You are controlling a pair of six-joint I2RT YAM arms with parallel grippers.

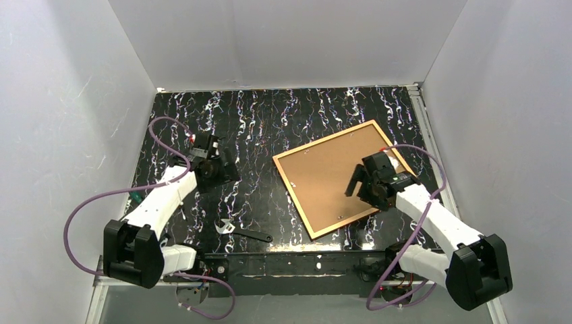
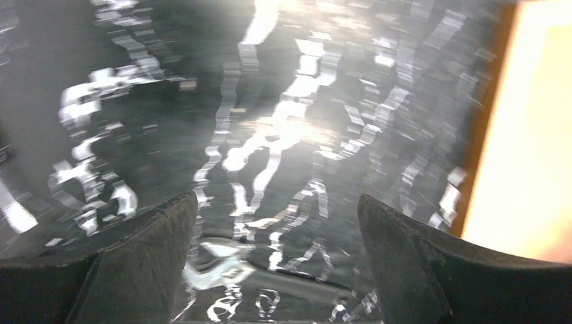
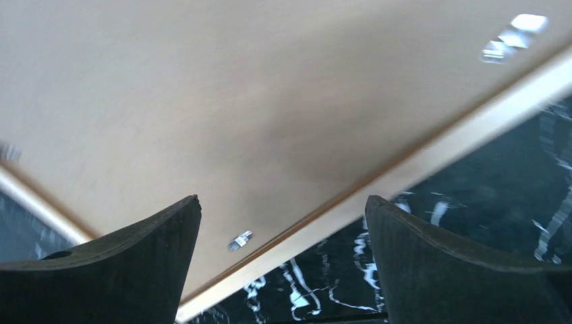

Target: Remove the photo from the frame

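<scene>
Frame point(image 1: 292, 196) lies flat on table point(image 1: 270, 121), face down, with the photo point(image 1: 324, 179) seated in it, tan back up and print side hidden. Its long axis looks to slant from near-left to far-right, so no edge is square to either arm. Right gripper point(image 1: 359, 191) is the nearer tool: it hangs directly over the near-right part of the photo's back, jaws spread wide, nothing between them. Right wrist view: right gripper point(image 3: 282, 202) looks down on the photo point(image 3: 236, 101), and the near rail of the frame point(image 3: 432, 152) crosses diagonally under the fingers. A small metal tab point(image 3: 239, 240) sits on the back just inside that rail, close below the left finger. Contact with the back cannot be told; it looks apart. Left gripper point(image 1: 219, 165) is well apart, over bare table on the frame's left, also open and empty. From its wrist view the left gripper point(image 2: 276, 202) sees the frame point(image 2: 492, 121) only at its far right edge. Wrench point(image 1: 243, 231) lies near the arm bases, between the arms, untouched. Judgement: photo not yet out. The next move turns on the tabs along the near rail, directly beneath the right tool, so the right arm should work there and the left could steady the frame's left edge
</scene>
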